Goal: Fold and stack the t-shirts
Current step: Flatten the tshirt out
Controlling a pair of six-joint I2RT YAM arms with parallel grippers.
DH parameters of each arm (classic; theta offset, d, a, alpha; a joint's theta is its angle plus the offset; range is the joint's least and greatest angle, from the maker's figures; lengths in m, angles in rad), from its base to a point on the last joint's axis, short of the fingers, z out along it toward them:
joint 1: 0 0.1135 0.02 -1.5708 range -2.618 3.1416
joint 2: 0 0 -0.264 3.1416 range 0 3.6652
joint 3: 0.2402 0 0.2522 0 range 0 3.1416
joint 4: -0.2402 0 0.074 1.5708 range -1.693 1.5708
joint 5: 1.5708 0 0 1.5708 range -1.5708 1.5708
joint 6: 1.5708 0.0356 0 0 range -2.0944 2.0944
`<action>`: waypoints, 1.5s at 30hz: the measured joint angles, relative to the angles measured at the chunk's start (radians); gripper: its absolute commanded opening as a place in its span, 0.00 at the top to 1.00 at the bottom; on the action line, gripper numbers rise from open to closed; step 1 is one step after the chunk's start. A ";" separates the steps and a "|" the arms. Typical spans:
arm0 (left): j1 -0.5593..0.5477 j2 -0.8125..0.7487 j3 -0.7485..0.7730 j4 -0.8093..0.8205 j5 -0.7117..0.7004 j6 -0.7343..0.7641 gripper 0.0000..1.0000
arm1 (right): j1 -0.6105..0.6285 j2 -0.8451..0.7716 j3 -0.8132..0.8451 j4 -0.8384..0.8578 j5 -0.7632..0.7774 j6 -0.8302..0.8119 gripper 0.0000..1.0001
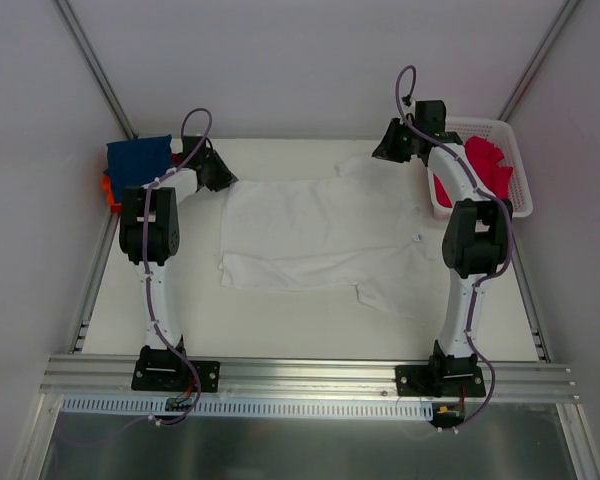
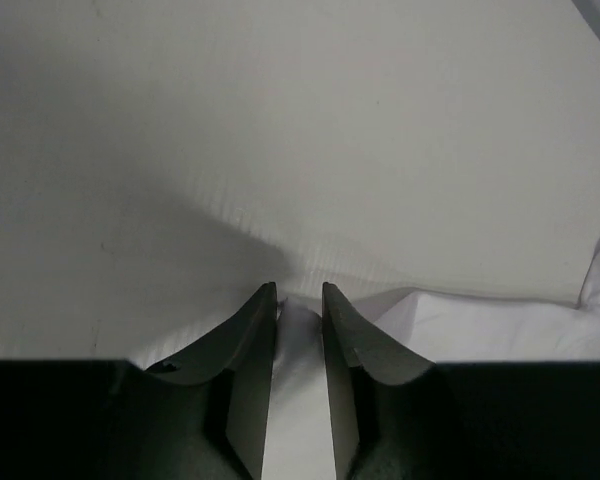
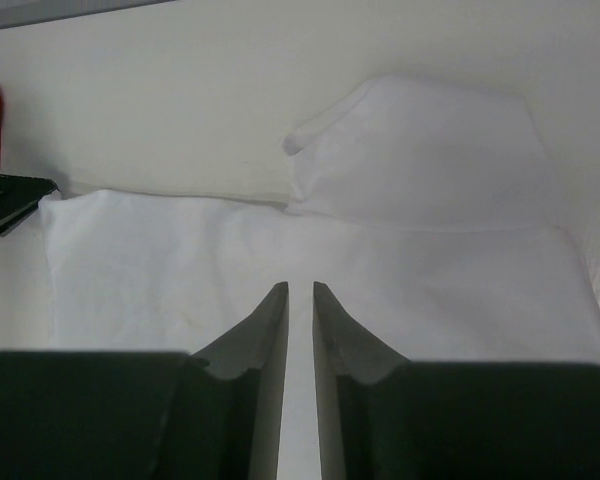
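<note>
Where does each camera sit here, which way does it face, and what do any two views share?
Top external: above and behind the bases, facing down on the table; left arm and right arm show, white t-shirt between.
Left wrist: on the left arm, facing along the left claw to the shirt's edge and bare table.
Right wrist: on the right arm, facing past the right claw across the shirt to its sleeve.
Shared: all three show the white t-shirt.
</note>
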 measured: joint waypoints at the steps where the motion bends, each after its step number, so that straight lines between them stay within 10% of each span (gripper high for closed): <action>1: 0.000 0.000 -0.001 -0.001 0.001 -0.002 0.83 | -0.005 0.006 0.006 0.000 0.000 0.003 0.82; 5: 0.000 0.000 -0.010 -0.003 0.001 -0.011 1.00 | -0.023 0.077 0.088 0.007 -0.009 0.021 0.78; 27: 0.000 0.000 -0.023 -0.003 0.005 -0.011 1.00 | -0.113 0.440 0.289 0.121 -0.227 0.225 0.45; 45: -0.001 0.000 -0.024 0.000 0.005 -0.011 1.00 | 0.014 0.346 0.275 0.010 0.153 -0.225 0.45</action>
